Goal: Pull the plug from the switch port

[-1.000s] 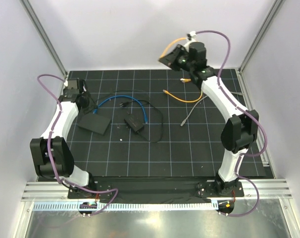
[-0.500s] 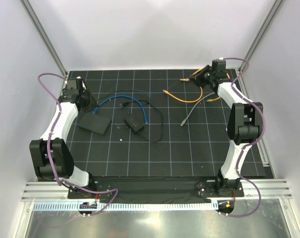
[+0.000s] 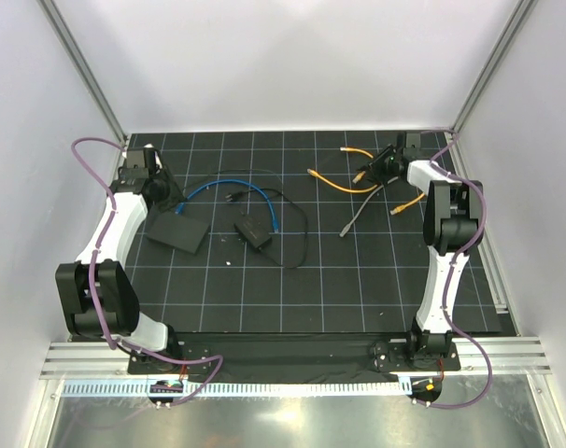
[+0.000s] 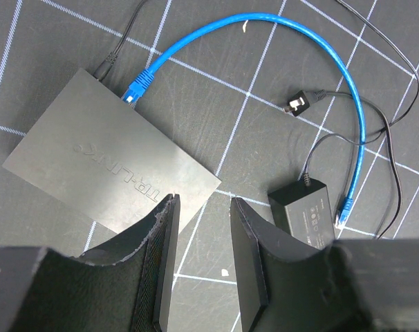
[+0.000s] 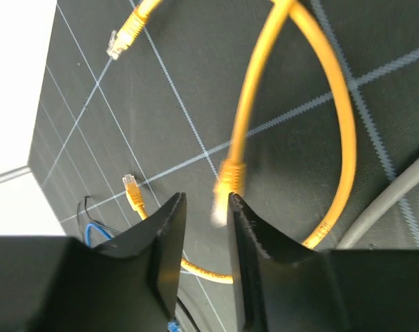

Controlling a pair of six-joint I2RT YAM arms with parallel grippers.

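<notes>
The switch (image 3: 178, 231) is a flat black box lying at the left of the mat; it also shows in the left wrist view (image 4: 106, 162). A blue cable (image 3: 218, 187) has its blue plug (image 4: 137, 86) seated in a port on the switch's far edge. My left gripper (image 3: 163, 199) hovers over the switch's near corner, jaws open and empty (image 4: 202, 207). My right gripper (image 3: 372, 173) is low at the far right, open (image 5: 205, 200), with a blurred orange plug (image 5: 227, 183) just beyond its fingertips, not clamped.
A smaller black power brick (image 3: 253, 231) with a thin black cord lies right of the switch, also seen in the left wrist view (image 4: 306, 211). Orange cables (image 3: 344, 187) and a grey cable (image 3: 358, 217) lie at the far right. Frame posts stand at the back corners.
My right arm came down from high at the back, folded low over the mat, and the orange cable it carried now lies loose. The left arm has not moved.
</notes>
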